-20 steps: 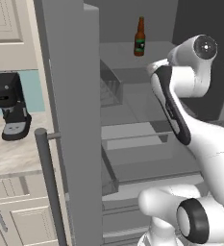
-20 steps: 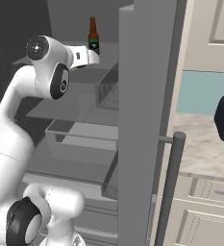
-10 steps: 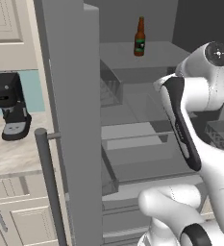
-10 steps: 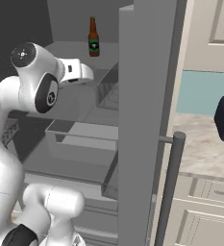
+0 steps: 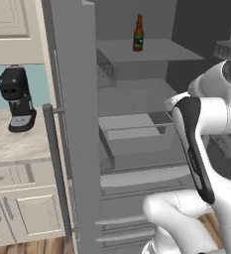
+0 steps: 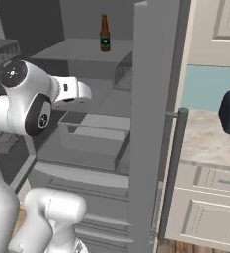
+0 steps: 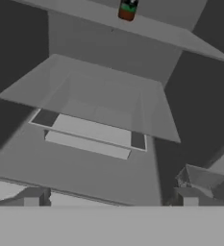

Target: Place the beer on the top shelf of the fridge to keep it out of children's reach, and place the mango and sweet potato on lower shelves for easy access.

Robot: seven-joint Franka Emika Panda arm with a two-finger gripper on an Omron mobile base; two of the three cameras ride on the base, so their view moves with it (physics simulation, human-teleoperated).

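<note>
the beer point(image 5: 138, 33) stands upright on the top shelf point(image 5: 156, 50) of the fridge point(image 5: 75, 99); it looks like rigid, slick, breakable glass, best gripped at mid-body, while the hand point(image 7: 111, 202) is spread and empty.

Beer point(image 7: 128, 9) cut off by hand view's top edge.
</note>
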